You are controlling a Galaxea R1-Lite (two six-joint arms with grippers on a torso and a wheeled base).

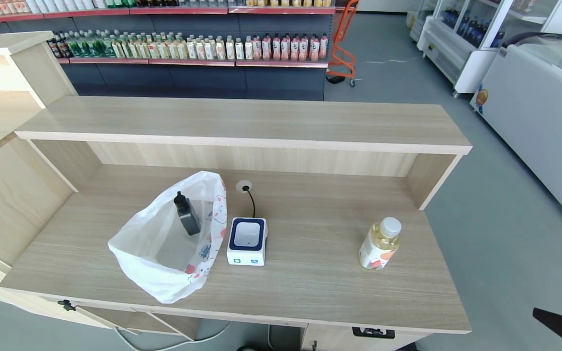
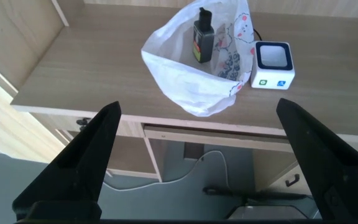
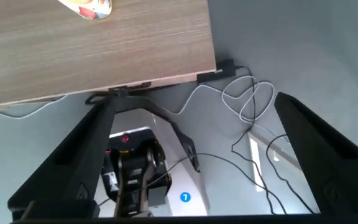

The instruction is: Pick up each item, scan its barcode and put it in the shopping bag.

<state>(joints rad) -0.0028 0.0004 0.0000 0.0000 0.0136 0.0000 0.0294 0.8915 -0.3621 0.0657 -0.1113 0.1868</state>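
"So, what might go wrong?"
"Well, the left gripper [image 2: 199, 104] hangs open short of the counter [image 2: 73, 68]; the bag [image 1: 164, 253], a dark bottle [image 1: 187, 217] inside, may slump shut. Past the scanner [image 1: 247, 241], the right gripper [image 3: 194, 99], open too, could tip the upright drink bottle [image 1: 380, 244]."

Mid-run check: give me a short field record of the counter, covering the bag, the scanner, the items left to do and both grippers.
bag: shopping bag, open, on the counter, robot's left side
in bag: dark bottle
scanner: scanner, beside the bag, window up, cable attached
not yet bagged: yellow drink bottle, standing on the right side
left gripper: open, empty, off the counter's near edge
right gripper: open, empty, off the counter
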